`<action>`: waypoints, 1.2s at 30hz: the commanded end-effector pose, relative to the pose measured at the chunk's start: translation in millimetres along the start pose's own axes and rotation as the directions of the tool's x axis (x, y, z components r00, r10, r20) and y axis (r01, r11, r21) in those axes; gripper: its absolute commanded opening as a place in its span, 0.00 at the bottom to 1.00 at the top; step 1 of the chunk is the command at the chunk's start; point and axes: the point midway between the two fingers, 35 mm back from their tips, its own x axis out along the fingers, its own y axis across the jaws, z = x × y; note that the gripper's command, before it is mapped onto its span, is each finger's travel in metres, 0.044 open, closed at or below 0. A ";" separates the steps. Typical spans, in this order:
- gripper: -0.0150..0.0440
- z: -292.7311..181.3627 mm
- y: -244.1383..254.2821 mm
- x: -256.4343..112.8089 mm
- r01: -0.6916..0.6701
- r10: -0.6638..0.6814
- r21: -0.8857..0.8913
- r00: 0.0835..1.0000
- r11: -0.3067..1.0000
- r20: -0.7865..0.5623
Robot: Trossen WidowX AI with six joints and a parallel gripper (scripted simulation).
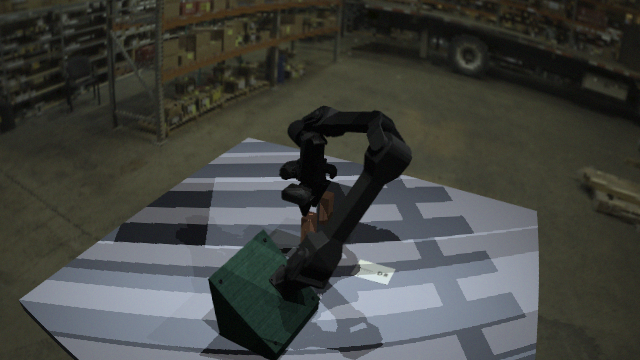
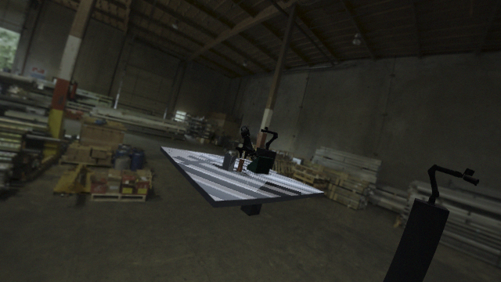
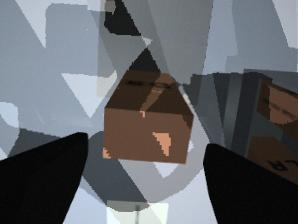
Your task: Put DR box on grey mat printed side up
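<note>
An orange-brown box [image 1: 308,226] [image 2: 240,165] [image 3: 145,135] stands upright outside the bin. Its printed side faces the top of the wrist view, at a steep angle; the letters look like DR. My gripper [image 1: 310,207] [image 3: 147,148] is partly open above it, with a gap on both sides between the fingertips and the box. The grey bin [image 2: 228,161] [image 3: 234,107] is at the right in the wrist view. It holds a box marked LR [image 3: 267,152] and another box [image 3: 280,102] [image 1: 326,206]. The grey mat [image 3: 187,30] appears beyond the DR box.
A pale card with printing [image 1: 376,272] [image 3: 120,215] lies on the table [image 1: 150,280]. A dark green wedge-shaped block [image 1: 250,280] is under the arm's base. Striped shadows and light patches cross the table. Another arm on a pillar [image 2: 420,235] stands off to the right in the exterior view.
</note>
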 end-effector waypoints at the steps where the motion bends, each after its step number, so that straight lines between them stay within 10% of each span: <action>1: 0.66 -0.7 -0.6 6.0 0.002 -0.002 -0.003 1.000 1.000 -0.003; 36: 0.52 -0.7 0.5 18.0 0.000 0.000 0.000 1.000 1.000 -0.002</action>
